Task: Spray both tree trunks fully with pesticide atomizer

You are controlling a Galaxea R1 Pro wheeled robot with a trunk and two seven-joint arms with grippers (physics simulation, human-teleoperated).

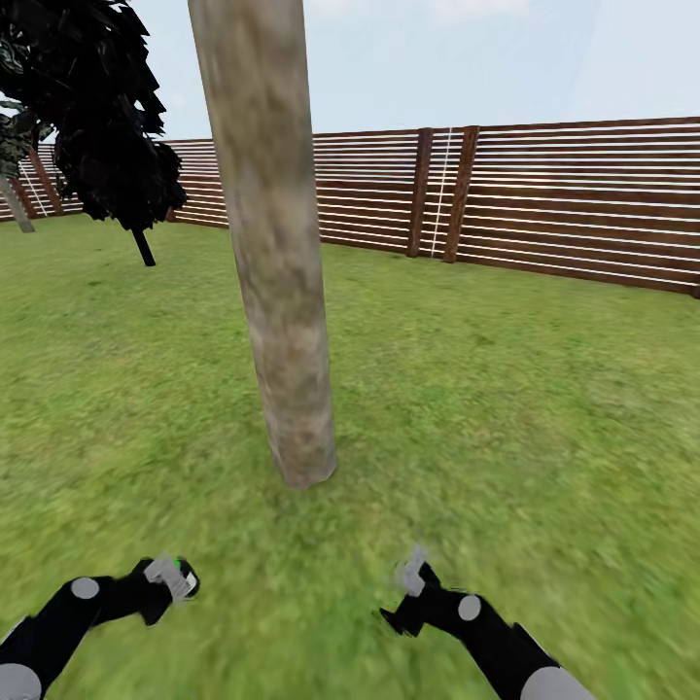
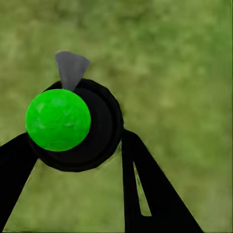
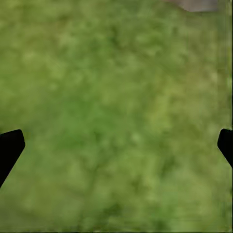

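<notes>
Spray step in hand, I'd say. Left gripper (image 2: pixel 80 160) is clamped around the pesticide atomizer (image 2: pixel 73 124), green cap and grey nozzle showing, lower left of the head frame. Tree trunk (image 1: pixel 277 292) stands centre frame, ahead of both arms, well apart from the atomizer. Right gripper (image 3: pixel 116 145) is spread wide, empty, over grass (image 3: pixel 116 87). Next: raise the nozzle toward the trunk and close in.
</notes>
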